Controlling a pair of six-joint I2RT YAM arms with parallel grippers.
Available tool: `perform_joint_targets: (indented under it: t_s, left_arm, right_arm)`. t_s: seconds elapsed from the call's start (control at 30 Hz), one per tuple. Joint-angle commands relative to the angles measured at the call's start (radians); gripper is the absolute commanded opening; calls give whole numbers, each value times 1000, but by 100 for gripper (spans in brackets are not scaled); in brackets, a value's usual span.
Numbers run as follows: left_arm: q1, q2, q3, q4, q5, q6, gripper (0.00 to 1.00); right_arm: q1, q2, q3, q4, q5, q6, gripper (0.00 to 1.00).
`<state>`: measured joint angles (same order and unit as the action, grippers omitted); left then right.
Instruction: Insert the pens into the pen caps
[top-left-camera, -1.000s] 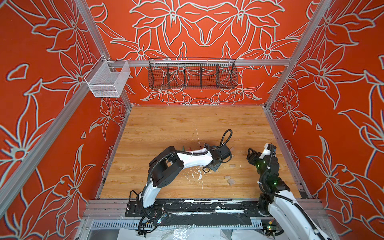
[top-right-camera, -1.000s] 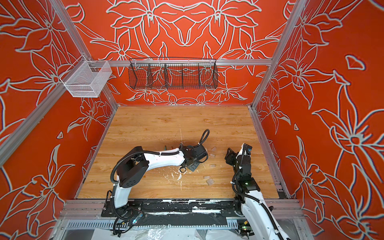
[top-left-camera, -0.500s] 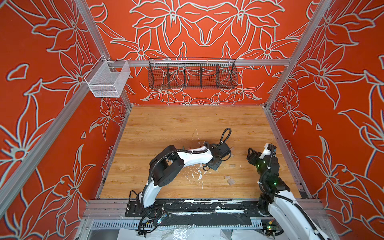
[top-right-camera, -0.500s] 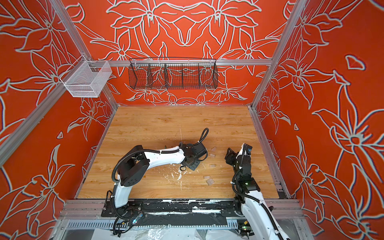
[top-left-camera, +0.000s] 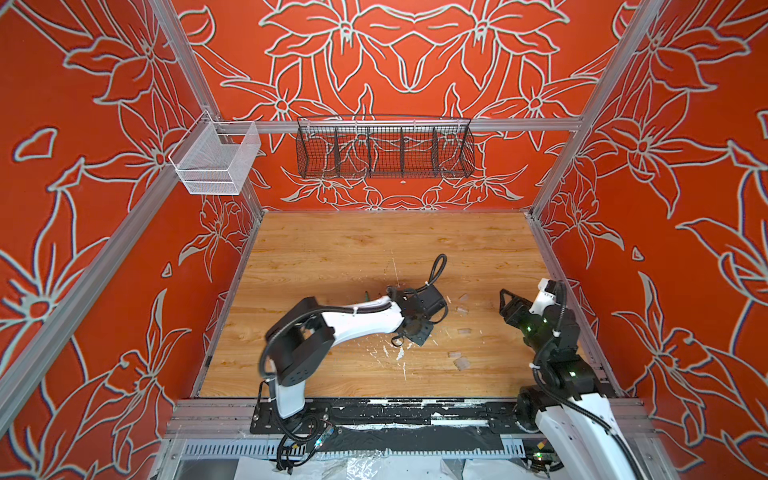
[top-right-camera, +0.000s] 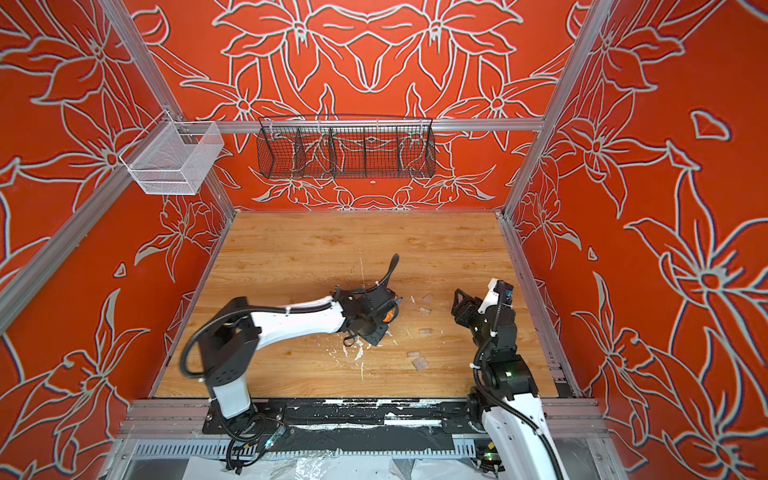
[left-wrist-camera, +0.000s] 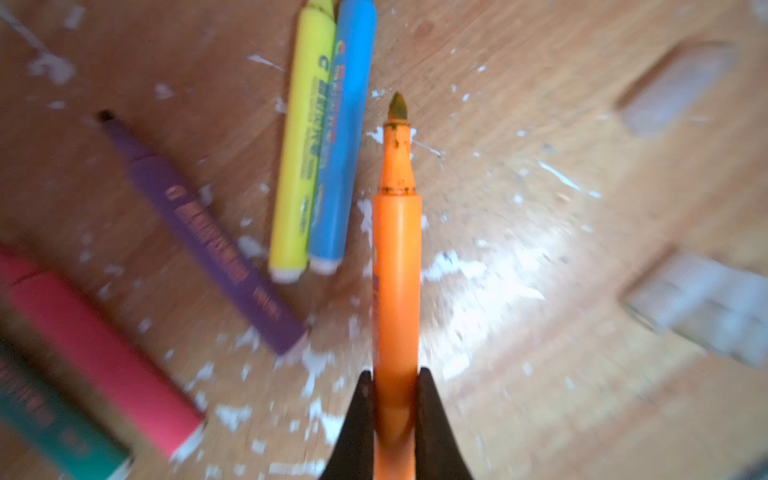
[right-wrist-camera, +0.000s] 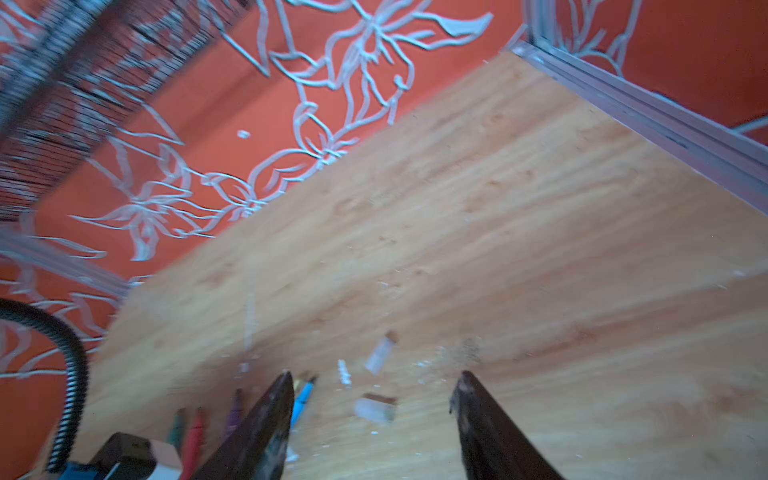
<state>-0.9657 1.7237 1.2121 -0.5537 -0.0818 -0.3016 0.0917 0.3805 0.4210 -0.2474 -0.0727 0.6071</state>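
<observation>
Left gripper (left-wrist-camera: 395, 386) pinching orange pen (left-wrist-camera: 397, 257) — tip bare, right gripper (right-wrist-camera: 374, 376) spread above wooden table (right-wrist-camera: 498, 208)

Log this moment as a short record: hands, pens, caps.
Left hand: shut on the orange pen, gripped near its back end, tip bare
Right hand: open, empty
Yellow pen and blue pen: lying side by side on the table
Purple pen: lying alone, tip bare
Pink-red pen and green pen: lying next to each other, blurred
Pen caps: clear, several scattered on the table between the two arms, none on a pen
</observation>
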Motion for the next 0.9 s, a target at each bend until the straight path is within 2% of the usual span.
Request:
perform_joint_targets:
  t_s: [0.0, 0.1, 0.17, 0.23, 0.37, 0.5, 0.6, 0.7, 0.87]
  left_arm:
    - [-3, -187, -82, 130, 49, -47, 0]
    - [-13, -338, -243, 260, 69, -96, 0]
    - [-18, -422, -357, 363, 95, -134, 0]
    - [-29, -485, -437, 435, 94, -151, 0]
    - [-51, -584, -492, 436, 73, -166, 0]
    - [-57, -651, -557, 500, 119, -168, 0]
    - [-61, -672, -570, 494, 110, -171, 0]
    - [-62, -684, -578, 490, 107, -174, 0]
    - [-65, -700, -588, 491, 117, -170, 0]
  right_arm:
    - [20, -42, 53, -100, -252, 123, 63]
    - [83, -68, 28, 18, -364, 230, 63]
    - [153, -85, 11, 92, -374, 284, 63]
    - [248, -94, 0, 137, -339, 301, 63]
    - [448, -61, -51, 250, -238, 314, 63]
    - [621, 72, -96, 417, -145, 311, 62]
    - [740, 183, -86, 493, -42, 281, 60]
    - [823, 265, -80, 559, 44, 261, 59]
    - [881, 388, -59, 650, 85, 258, 53]
